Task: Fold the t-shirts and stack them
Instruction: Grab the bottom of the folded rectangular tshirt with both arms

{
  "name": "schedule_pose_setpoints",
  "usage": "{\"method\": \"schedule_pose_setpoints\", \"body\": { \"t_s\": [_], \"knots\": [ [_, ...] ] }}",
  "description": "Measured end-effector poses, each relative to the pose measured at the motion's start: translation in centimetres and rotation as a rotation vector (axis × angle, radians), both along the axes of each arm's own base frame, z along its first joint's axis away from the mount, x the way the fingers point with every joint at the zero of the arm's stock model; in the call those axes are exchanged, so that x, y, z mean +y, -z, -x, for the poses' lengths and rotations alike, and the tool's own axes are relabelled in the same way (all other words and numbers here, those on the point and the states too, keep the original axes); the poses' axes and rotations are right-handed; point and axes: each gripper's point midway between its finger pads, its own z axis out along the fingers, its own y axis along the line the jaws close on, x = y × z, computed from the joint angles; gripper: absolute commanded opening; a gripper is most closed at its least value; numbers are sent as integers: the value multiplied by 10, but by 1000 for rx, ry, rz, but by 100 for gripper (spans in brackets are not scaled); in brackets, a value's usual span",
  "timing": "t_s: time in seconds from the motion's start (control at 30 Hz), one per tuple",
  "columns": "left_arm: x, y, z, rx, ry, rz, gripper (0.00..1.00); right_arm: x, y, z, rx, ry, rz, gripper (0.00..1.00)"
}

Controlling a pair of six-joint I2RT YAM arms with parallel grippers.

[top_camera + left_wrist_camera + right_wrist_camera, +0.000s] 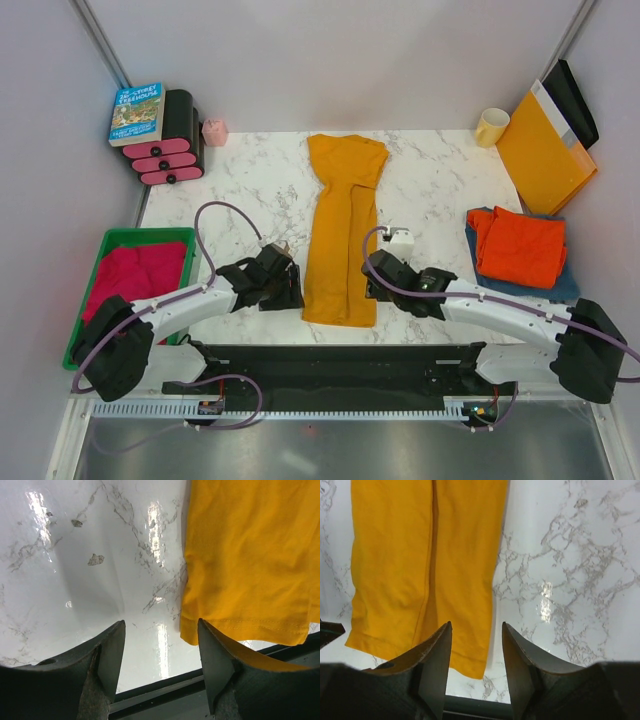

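A mustard-yellow t-shirt (343, 230) lies down the middle of the marble table, folded lengthwise into a narrow strip with its hem toward the near edge. My left gripper (290, 290) hovers open at the hem's left corner (192, 635), with nothing between its fingers (112, 655). At the hem's right corner (475, 667) my right gripper (372, 285) is open too, and holds nothing. At the right, a folded orange-red t-shirt (520, 247) rests on a blue t-shirt (562, 288).
A green tray (185, 240) at the left holds a crimson cloth (135, 280). Back left stand a black-and-pink drawer unit (170, 140) with a book (137, 112) and a small pink box (214, 131). Back right are a yellow mug (491, 127) and a yellow-orange envelope (545, 150).
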Motion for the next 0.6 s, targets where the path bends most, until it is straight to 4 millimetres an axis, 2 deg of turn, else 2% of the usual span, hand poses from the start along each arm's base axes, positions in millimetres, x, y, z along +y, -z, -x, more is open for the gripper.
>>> {"method": "schedule_pose_setpoints", "body": {
  "t_s": [0.1, 0.3, 0.6],
  "knots": [
    [-1, 0, 0, 1, -6, 4, 67, -5, 7, 13, 10, 12, -17, 52],
    [-3, -1, 1, 0, -4, 9, 67, -11, 37, 44, 67, -11, 6, 52],
    [-3, -1, 1, -1, -6, 8, 67, 1, 50, 49, 85, -6, 2, 51]
  ]
}}
